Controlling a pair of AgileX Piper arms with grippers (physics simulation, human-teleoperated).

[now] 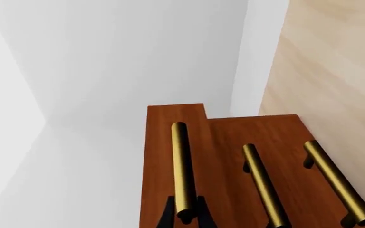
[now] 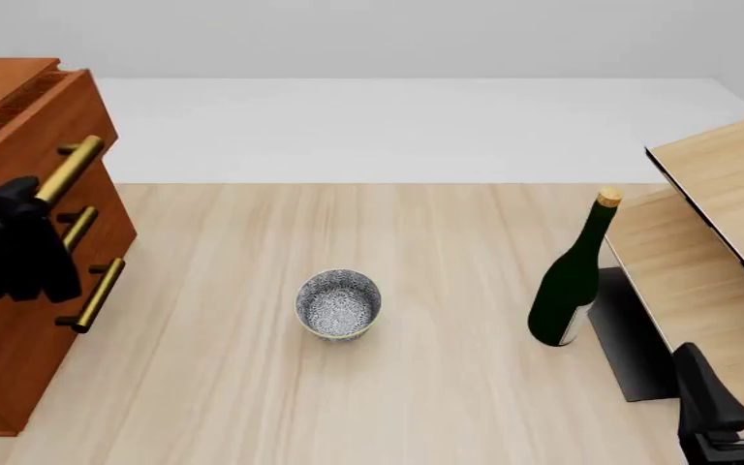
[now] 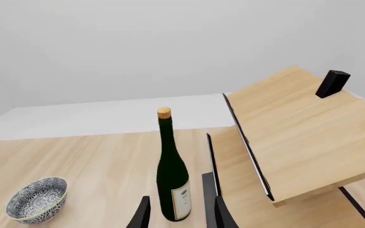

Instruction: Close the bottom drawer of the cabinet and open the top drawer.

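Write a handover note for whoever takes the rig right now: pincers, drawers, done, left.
Left pincer: shut on the top drawer's handle, at the cabinet on the table's left.
Right pincer: open, empty, idle near the green bottle.
Top drawer: pulled out a little past the other two.
Bottom drawer: looks flush, so closing seems done.
Left: finish pulling the top drawer open, then release.

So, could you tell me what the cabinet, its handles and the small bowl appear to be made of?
The cabinet: reddish-brown wood, by its grain, smooth finish. The top drawer's handle: apparently brass, a shiny golden bar. The bowl: probably glazed ceramic, with a dense speckled pattern.
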